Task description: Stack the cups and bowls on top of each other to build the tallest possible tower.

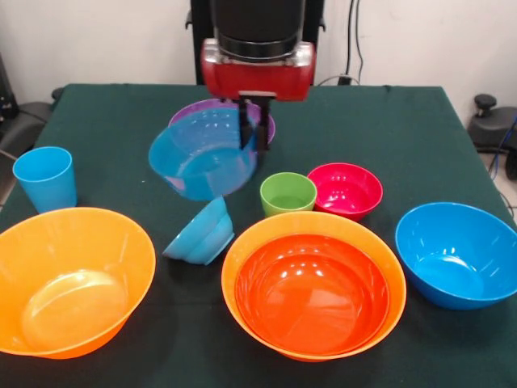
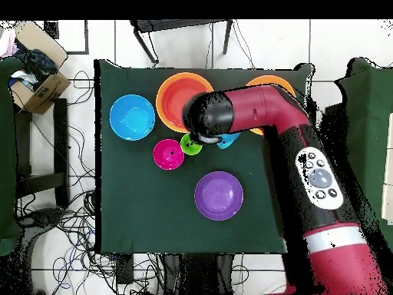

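My gripper (image 1: 252, 133) is shut on the rim of a blue bowl (image 1: 200, 158) and holds it tilted in the air, in front of the purple bowl (image 1: 187, 111) (image 2: 219, 195). A red-orange bowl (image 1: 311, 295) sits nested in a big orange bowl (image 1: 390, 271) (image 2: 164, 98). A second big orange bowl (image 1: 69, 279) stands at the front left. The lime green cup (image 1: 287, 194) (image 2: 191, 144) stands next to the pink-red bowl (image 1: 346, 190) (image 2: 168, 154). The light blue cup (image 1: 45, 178) stands upright at the left. A small blue bowl (image 1: 200, 234) lies tipped on its side. In the overhead view the arm hides the held bowl.
A third blue bowl (image 1: 459, 255) (image 2: 132, 117) stands alone at the front view's right. The table has a dark green cloth (image 1: 388, 129). In the overhead view a cardboard box (image 2: 37, 77) sits on the floor beside the table, with cables around it.
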